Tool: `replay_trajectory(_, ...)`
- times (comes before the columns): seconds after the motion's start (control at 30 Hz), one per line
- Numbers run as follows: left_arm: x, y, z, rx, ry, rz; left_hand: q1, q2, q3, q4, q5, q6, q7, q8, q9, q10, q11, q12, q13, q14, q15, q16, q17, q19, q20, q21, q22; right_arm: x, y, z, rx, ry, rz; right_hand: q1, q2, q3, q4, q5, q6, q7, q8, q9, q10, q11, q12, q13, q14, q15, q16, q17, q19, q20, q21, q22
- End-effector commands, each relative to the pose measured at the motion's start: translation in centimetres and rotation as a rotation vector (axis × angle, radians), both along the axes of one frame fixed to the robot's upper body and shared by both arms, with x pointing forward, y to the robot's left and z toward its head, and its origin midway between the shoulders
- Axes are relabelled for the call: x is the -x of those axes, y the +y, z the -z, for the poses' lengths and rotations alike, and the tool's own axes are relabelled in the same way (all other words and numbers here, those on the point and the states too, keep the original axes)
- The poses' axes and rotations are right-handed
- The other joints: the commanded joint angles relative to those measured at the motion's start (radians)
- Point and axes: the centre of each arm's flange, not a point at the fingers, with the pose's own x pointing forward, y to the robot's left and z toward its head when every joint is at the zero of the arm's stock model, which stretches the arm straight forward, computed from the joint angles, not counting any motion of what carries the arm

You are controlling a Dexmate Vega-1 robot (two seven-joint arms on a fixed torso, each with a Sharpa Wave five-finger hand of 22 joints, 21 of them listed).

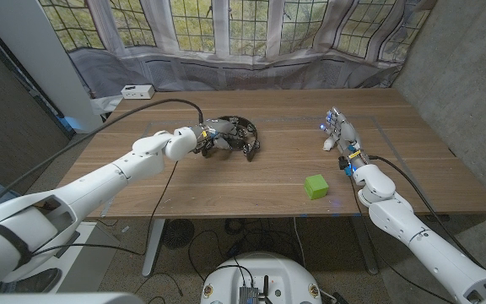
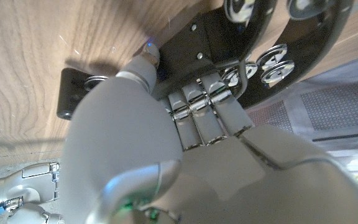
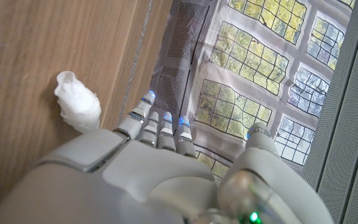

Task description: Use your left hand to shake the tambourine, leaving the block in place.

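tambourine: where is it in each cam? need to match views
Head view: tambourine left of table centre, the left hand closed on its near-left rim.
Left wrist view: black frame and jingles beyond the fingers, which curl over the rim.
Right wrist view: not in it; right hand, white crumpled wad.
Shared landmark: the wooden table.

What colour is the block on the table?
Bright green; the block shows best in the head view, lying apart from the tambourine.
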Motion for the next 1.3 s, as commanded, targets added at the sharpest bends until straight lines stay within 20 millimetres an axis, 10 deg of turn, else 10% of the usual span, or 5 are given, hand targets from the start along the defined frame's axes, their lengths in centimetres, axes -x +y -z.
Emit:
replay_trajectory(0.03,1.2,0.0,-1.6,0.011,-0.057,0.008,0.053,0.065,0.008,0.013,0.004,0.045,0.044,0.01,0.007,0.008,-0.004,0.01,0.013,0.085,-0.073,-0.008,0.002,0.0,-0.001,0.007,0.001,0.6,-0.1,-0.2,0.001,-0.022,0.006,0.008,-0.002,0.003,-0.005,0.003,0.0,0.004,0.001,0.003,0.011,0.001,0.003,0.005,0.007,0.003,0.001,0.002,0.009,-0.002,0.0,0.004)
replay_trajectory(1.3,7.7,-1.7,-8.2,0.143,-0.256,0.055,0.044,0.069,0.006,0.017,0.006,0.041,0.035,0.005,0.01,-0.004,-0.007,0.012,0.056,0.071,-0.065,-0.031,0.01,-0.033,0.006,0.008,0.001,2.0,-2.7,-0.7,0.005,-0.034,-0.032,0.006,-0.003,0.002,-0.004,0.002,0.001,0.006,0.001,0.003,0.014,0.0,0.003,0.006,0.011,0.003,0.001,0.003,0.011,-0.001,-0.002,0.004)
